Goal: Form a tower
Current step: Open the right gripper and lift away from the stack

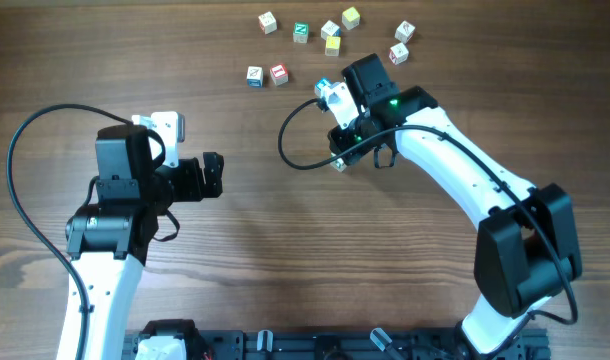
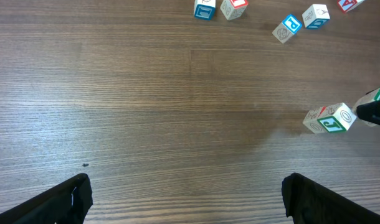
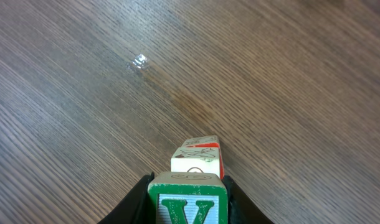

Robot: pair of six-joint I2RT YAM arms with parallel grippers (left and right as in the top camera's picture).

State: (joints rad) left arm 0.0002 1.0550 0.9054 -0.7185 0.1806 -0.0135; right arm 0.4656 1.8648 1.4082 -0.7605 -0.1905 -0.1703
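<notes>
1. Left tool (image 1: 213, 175): jaws spread wide, hanging over the wooden counter (image 1: 245, 260), well apart from every cube.
2. Right tool (image 3: 189, 190): clamped on 1 green V cube (image 3: 189, 210).
3. Tower (image 3: 199, 155): short stack of letter cubes with a green-marked top cube. It stands right of the counter's middle, just beyond the held cube; contact cannot be told.
4. Loose letter cubes (image 1: 301, 32): scattered near the far edge.
</notes>
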